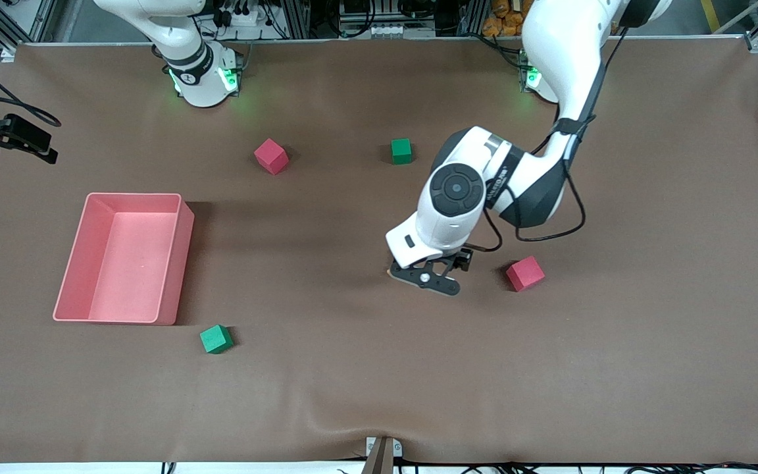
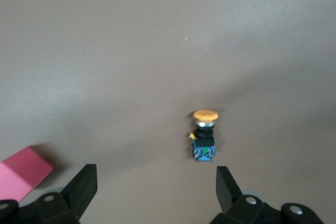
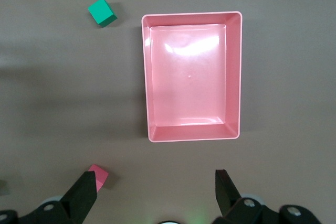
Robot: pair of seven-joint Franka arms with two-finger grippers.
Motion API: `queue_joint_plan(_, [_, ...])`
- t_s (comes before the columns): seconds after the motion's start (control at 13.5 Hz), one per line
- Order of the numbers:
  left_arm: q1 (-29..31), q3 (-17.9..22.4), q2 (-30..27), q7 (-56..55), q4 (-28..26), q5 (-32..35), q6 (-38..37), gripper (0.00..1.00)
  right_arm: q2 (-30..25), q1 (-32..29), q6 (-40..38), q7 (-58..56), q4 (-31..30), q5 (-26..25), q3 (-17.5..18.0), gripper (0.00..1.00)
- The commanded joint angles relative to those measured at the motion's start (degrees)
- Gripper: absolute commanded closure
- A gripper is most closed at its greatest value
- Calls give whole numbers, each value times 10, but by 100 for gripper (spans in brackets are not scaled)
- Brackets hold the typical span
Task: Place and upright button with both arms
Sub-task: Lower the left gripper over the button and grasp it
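The button (image 2: 204, 136) rests on the brown mat and appears to lie on its side, with its round orange cap at one end and a black and blue body. My left gripper (image 2: 156, 184) hangs well above the mat, open, and the button is just ahead of its fingertips (image 2: 227, 181), touching neither. In the front view my left gripper (image 1: 426, 279) is over the middle of the table and its hand hides the button. My right gripper (image 3: 156, 188) is open and empty, high over the table near its base; that arm waits.
A pink tray (image 1: 185, 253) (image 3: 192, 15) sits toward the right arm's end. Red cubes (image 1: 271, 156) (image 1: 525, 273) and green cubes (image 1: 401, 151) (image 1: 216, 339) lie scattered. One red cube (image 2: 21, 174) lies beside the left gripper.
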Motion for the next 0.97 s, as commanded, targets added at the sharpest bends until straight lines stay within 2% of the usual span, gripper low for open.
queue_joint_plan(0.0, [-19, 9, 23, -27, 17, 10, 17, 0, 10, -10, -10, 1, 18, 4, 10, 0])
queue_joint_plan(0.37, [-25, 8, 55, -43, 9, 9, 49, 0, 11, 23, -13, -15, 20, 3, -34, 0])
queue_joint_plan(0.59, [-47, 8, 87, -72, 8, 9, 95, 0, 26, 21, -11, -5, 30, 2, -31, 0])
queue_joint_plan(0.74, [-54, 8, 100, -85, 8, 10, 116, 0, 48, 16, -40, 11, 70, 5, -30, 0])
queue_joint_plan(0.89, [-57, 8, 103, -85, 7, 12, 118, 0, 48, 15, -48, 9, 69, 10, -30, 0])
